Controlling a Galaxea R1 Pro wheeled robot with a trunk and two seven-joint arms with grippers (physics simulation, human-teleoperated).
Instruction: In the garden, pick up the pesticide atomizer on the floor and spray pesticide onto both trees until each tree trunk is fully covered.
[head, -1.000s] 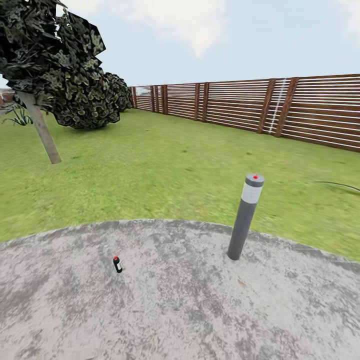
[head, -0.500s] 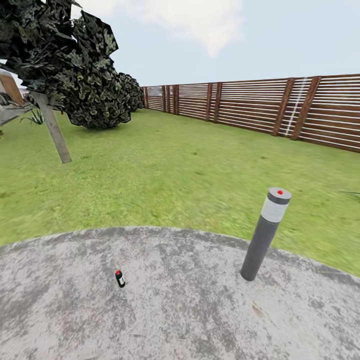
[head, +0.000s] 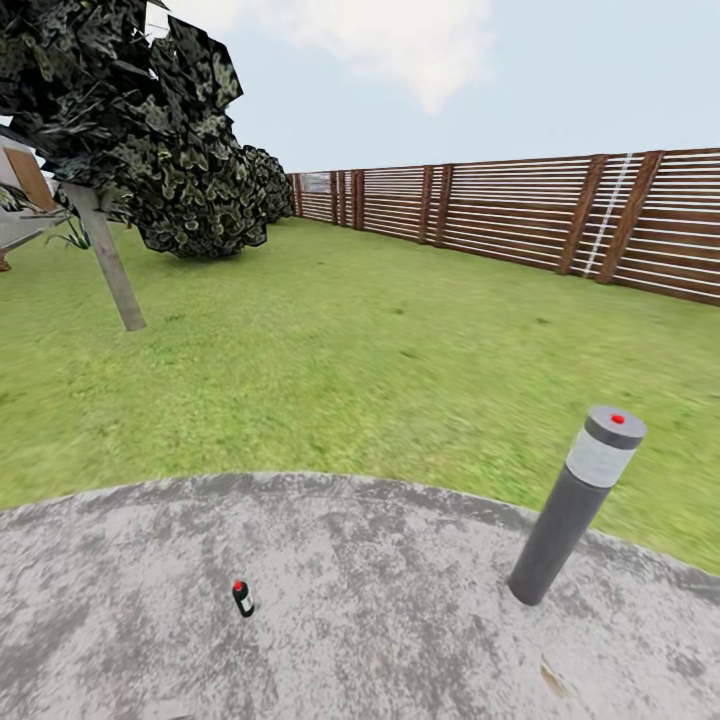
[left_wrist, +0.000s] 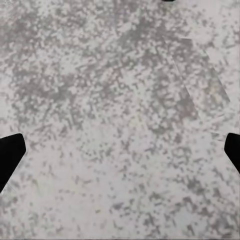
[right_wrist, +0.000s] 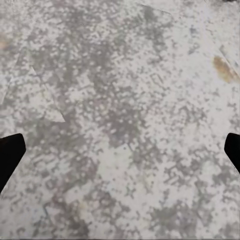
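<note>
1. From the head view we see a small dark spray bottle (head: 242, 598) with a red cap standing, slightly tilted, on a round grey paved slab (head: 380, 640) in the foreground, left of centre.
2. A grey bollard light (head: 575, 505) with a pale band and a red dot on top stands on the same slab, well apart from the spray bottle and to its right, near the slab's edge.
3. Beyond the slab we see a green lawn (head: 350, 370) running back to a brown slatted wooden fence (head: 520, 225).
4. At the far left stands a tree; its pale, leaning trunk (head: 108, 265) rises from the grass under a dark leafy crown (head: 140, 120), far from the spray bottle.
5. In the left wrist view we see the left hand (left_wrist: 120, 155) spread wide over mottled grey paving (left_wrist: 120, 100); its dark fingertips (left_wrist: 9, 155) sit at opposite edges and nothing lies between them.
6. In the right wrist view we see the right hand (right_wrist: 120, 152) likewise spread wide and holding nothing, above grey paving with a tan fleck (right_wrist: 223, 68).
</note>
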